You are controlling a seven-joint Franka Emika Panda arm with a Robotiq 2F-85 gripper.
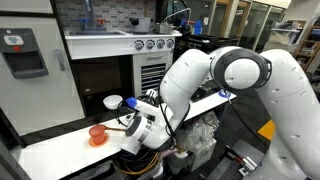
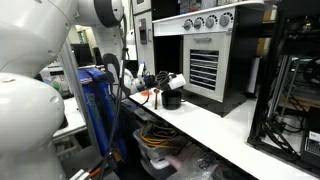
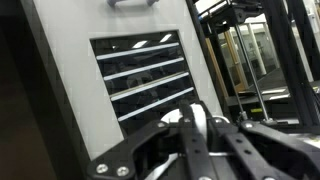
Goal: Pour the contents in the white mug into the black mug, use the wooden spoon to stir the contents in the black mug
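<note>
White casing of the arm (image 1: 230,75) fills the near side in an exterior view. The arm is bent at the elbow and reaches down and across to the table (image 1: 50,150), with the wrist low over the tabletop. In the wrist view the gripper (image 3: 197,125) has its jaws drawn nearly together. Something is most likely pinched between them.

At about nine o'clock from the wrist stands an orange cup (image 1: 97,132) on its saucer. At about eleven o'clock, a little farther back, stands the white bowl (image 1: 112,102), upright and apart from the orange cup. In an exterior view the black mug (image 2: 172,100) sits upright on the table just beside the wrist, at about four o'clock from it.

Beyond them stands a cabinet (image 2: 205,70). Its slatted vent (image 3: 140,75) fills the wrist view, and a row of knobs (image 1: 150,43) runs along its top.
</note>
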